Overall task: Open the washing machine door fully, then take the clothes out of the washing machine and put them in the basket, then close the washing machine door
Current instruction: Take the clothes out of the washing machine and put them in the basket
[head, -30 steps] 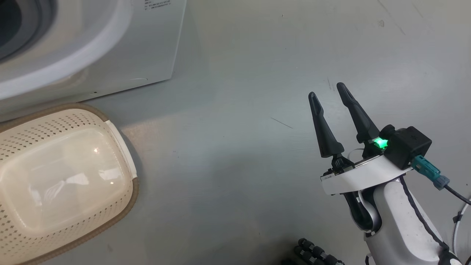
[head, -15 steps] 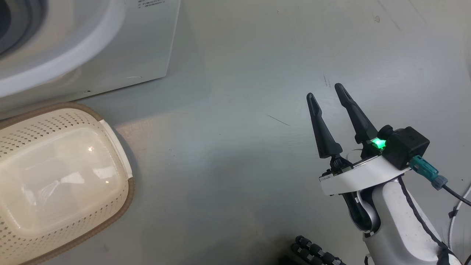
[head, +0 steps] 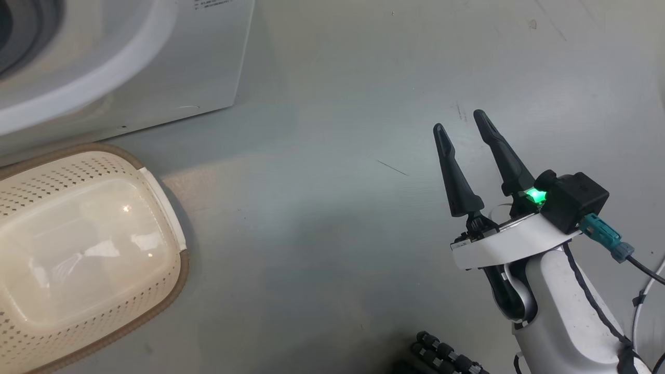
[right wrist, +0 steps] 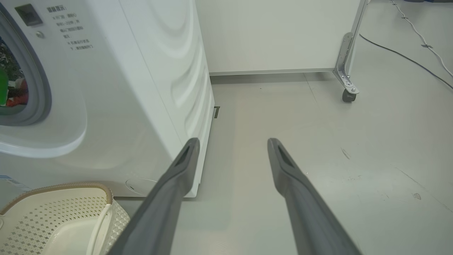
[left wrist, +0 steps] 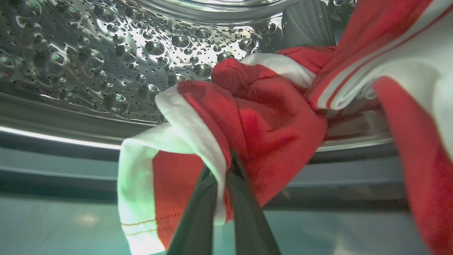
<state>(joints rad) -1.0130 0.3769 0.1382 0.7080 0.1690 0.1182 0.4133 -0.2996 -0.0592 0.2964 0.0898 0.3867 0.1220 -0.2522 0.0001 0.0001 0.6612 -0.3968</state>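
Note:
Inside the washing machine's perforated steel drum [left wrist: 106, 53], my left gripper [left wrist: 228, 161] is shut on the clothes [left wrist: 269, 117], a bunch of red fabric with white sleeves and striped trim. More of the red and white fabric hangs at the right of the left wrist view. My right gripper [head: 459, 120] hovers open above the grey floor, right of the washing machine [head: 156, 62], with nothing between its fingers [right wrist: 177, 184]. The cream basket [head: 156, 291] stands on the floor before the machine with nothing in it. The washing machine door is out of view.
The machine's white side panel [right wrist: 170, 78] runs just left of my right gripper. A white wall panel on a metal leg with a caster [right wrist: 348, 95] stands behind it. Cables [right wrist: 407, 58] lie on the floor at the far right.
The head camera has shifted a little, so machine and basket sit slightly further left in the picture. My right gripper has stayed open and almost still.

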